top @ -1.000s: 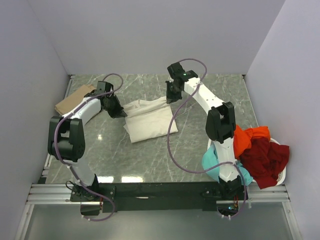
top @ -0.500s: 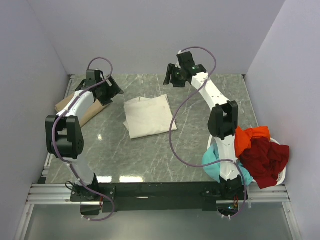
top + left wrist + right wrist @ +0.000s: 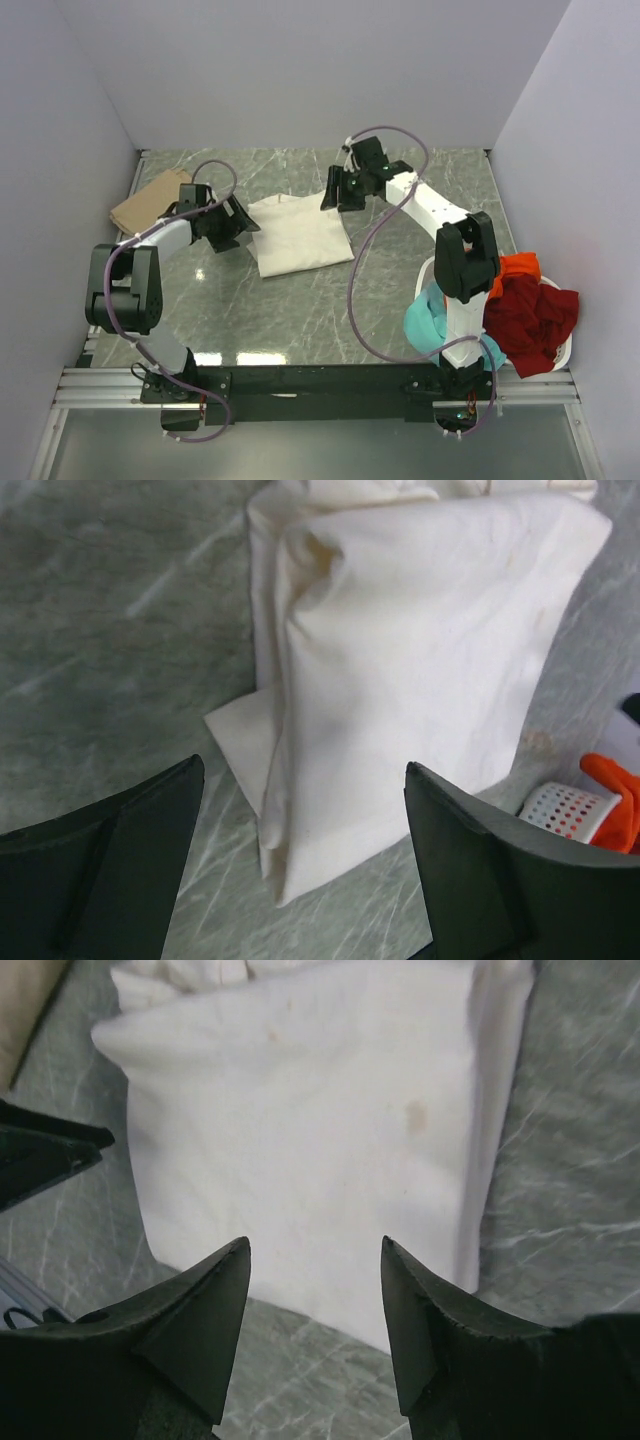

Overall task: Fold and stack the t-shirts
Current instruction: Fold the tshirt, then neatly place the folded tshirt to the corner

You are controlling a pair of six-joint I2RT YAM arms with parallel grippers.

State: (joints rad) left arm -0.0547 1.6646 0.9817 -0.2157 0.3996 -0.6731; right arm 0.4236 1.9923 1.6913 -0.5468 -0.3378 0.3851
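Top external view: tan t-shirt (image 3: 150, 200) lies folded at far left, right beside the left arm. Next the left gripper (image 3: 243, 222), jaws apart and empty, just beside the left edge of the cream-white t-shirt (image 3: 300, 238). That shirt lies folded flat mid-table between the grippers, slightly longer left-to-right. The right gripper (image 3: 334, 198), jaws apart and empty, is over its far right corner. Both look equally near; stacking likely means carrying it leftward. Teal t-shirt (image 3: 425, 320), orange t-shirt (image 3: 515, 270) and dark red t-shirt (image 3: 530, 315) wait in the basket (image 3: 563, 352).
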